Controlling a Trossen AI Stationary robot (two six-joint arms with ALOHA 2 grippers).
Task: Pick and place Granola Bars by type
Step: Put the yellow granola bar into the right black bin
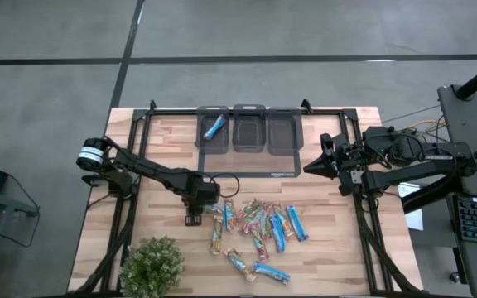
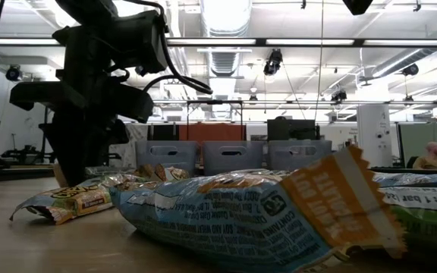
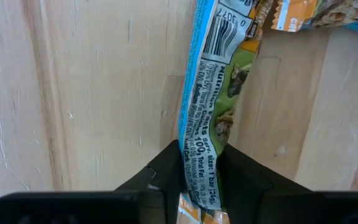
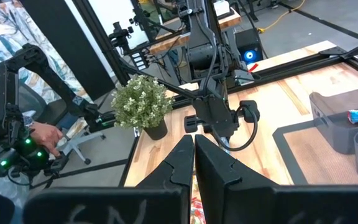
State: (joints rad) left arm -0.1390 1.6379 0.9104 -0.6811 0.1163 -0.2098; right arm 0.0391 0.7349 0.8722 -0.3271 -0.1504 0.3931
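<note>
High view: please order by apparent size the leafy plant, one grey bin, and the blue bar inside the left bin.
1. Leafy plant
2. Grey bin, the middle one
3. Blue bar, clearly the smallest

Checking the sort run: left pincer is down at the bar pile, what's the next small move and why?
Probably finish closing, then lift straight up. The left pincer has its fingers on either side of one granola bar at the pile's left edge, still lying on the table. One blue bar already sits in the left bin.

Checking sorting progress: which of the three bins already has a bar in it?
The leftmost bin holds one blue bar; the other two look empty.
</note>
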